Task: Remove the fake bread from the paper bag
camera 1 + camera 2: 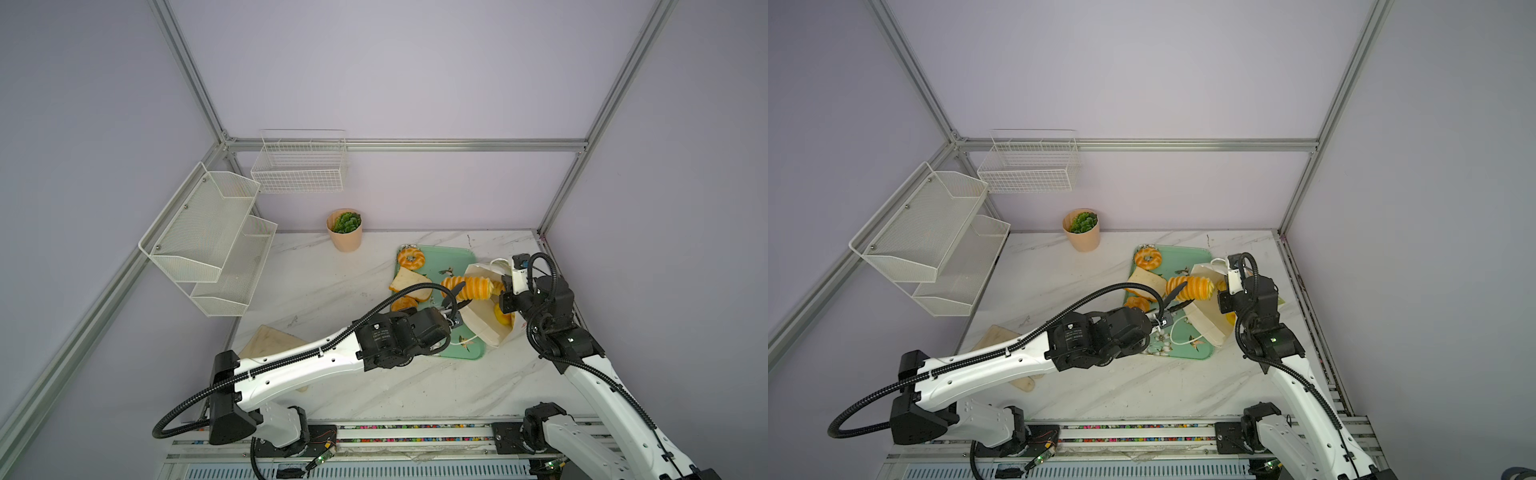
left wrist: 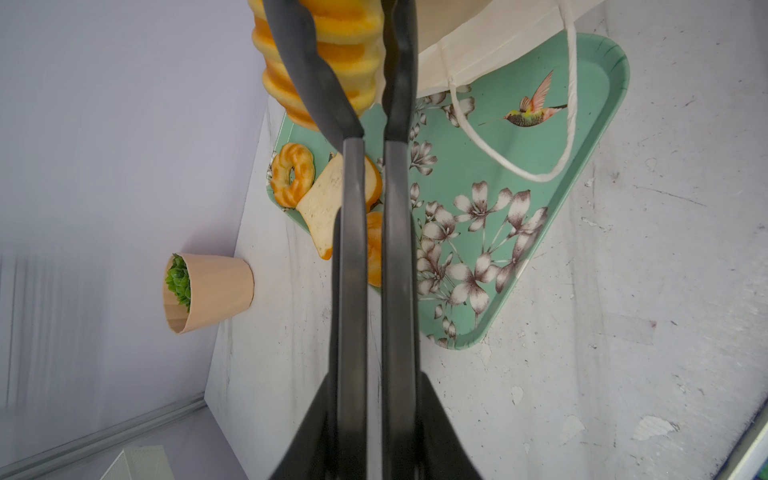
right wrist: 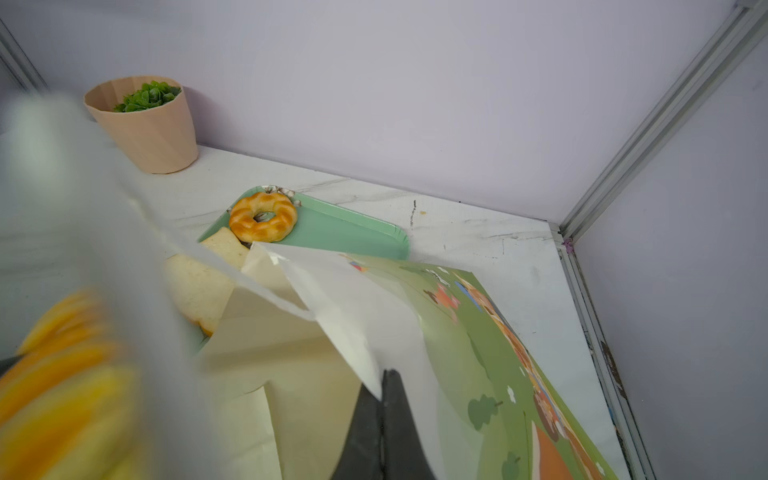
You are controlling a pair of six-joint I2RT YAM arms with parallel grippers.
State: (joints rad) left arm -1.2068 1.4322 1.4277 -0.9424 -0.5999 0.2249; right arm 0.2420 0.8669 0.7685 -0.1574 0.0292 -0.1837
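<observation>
The white paper bag (image 1: 482, 328) (image 1: 1208, 328) lies tilted on the right end of a green tray (image 1: 453, 257), its mouth toward the tray's middle. My left gripper (image 1: 457, 293) (image 2: 345, 12) is shut on a ridged orange loaf (image 1: 476, 288) (image 1: 1196, 288) (image 2: 332, 54) at the bag's mouth. My right gripper (image 3: 384, 374) is shut on the bag's printed wall (image 3: 457, 332), holding it up. More bread (image 1: 503, 316) shows inside the bag. A ring donut (image 1: 410, 258) (image 3: 262, 217), a toast slice (image 1: 409, 284) (image 2: 324, 208) and another loaf (image 1: 403, 304) lie on the tray.
A peach plant pot (image 1: 345, 232) stands at the back wall, left of the tray. White wire shelves (image 1: 208, 245) and a wire basket (image 1: 299, 166) hang on the left and back walls. A beige board (image 1: 270, 343) lies under my left arm.
</observation>
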